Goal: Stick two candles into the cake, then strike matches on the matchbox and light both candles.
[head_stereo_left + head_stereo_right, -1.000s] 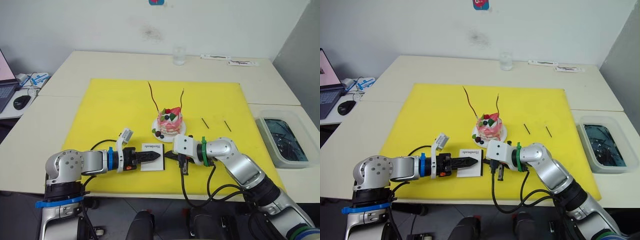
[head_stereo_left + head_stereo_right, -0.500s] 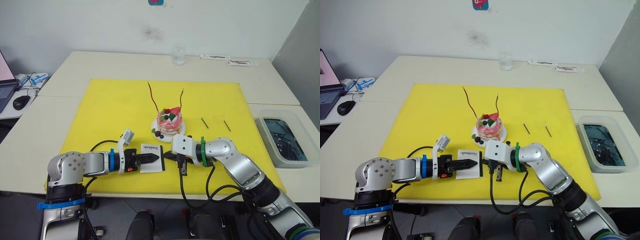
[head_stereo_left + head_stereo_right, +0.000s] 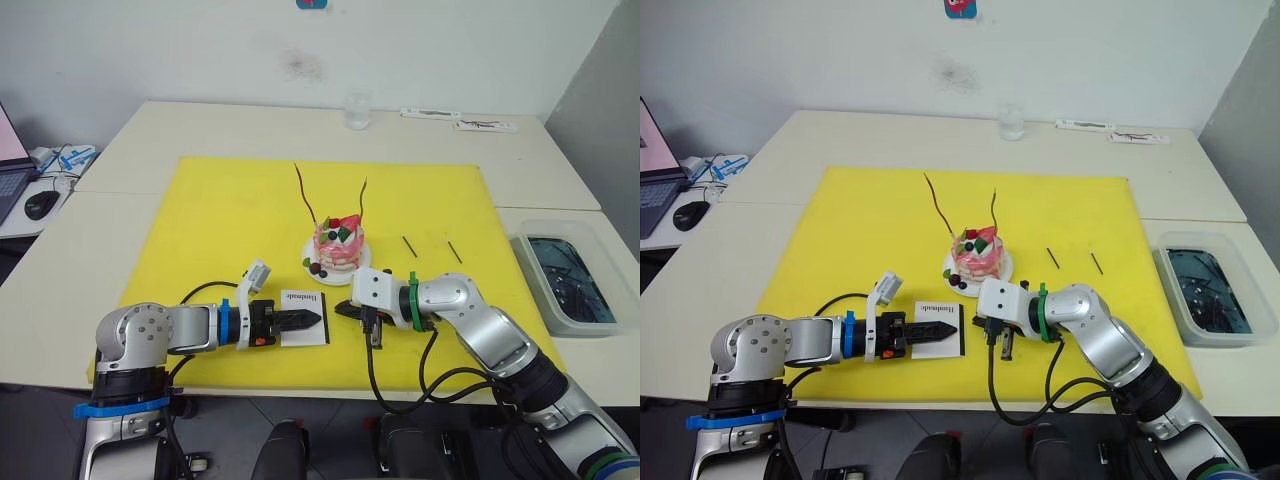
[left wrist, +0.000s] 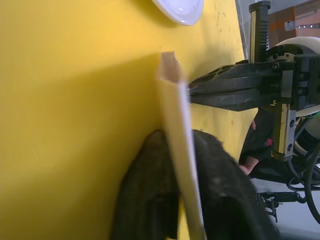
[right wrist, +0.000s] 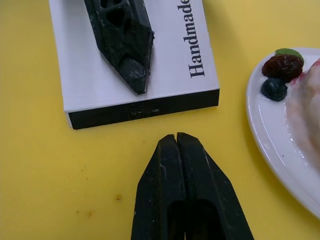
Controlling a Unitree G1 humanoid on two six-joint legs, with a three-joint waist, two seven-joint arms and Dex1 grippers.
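holding: the left gripper (image 3: 300, 320) is clamped on the matchbox (image 3: 305, 314), one finger over its white top and one under it, as the left wrist view shows; this looks meant to keep the box steady for striking.
matchbox: is held level just above the yellow mat (image 3: 220, 220) near the front edge, just in front of the cake (image 3: 338, 243); its dark striking strip (image 5: 145, 107) faces the right gripper.
right gripper: the right gripper (image 5: 176, 142) has its two fingers pressed together just off that dark strip, not touching it; i cannot make out a match between the tips.
candles: the dark red candle (image 3: 304, 192) and the tan candle (image 3: 363, 200) both stand upright in the cake, so that part looks done; no flame on either.
matches: two matches (image 3: 409, 244) lie on the mat to the right of the cake, well apart from both grippers.
judgement: a match likely has to be picked up before anything can be struck.
risk: the plate (image 5: 270, 130) sits just beside the box, so a hard stroke could nudge it.
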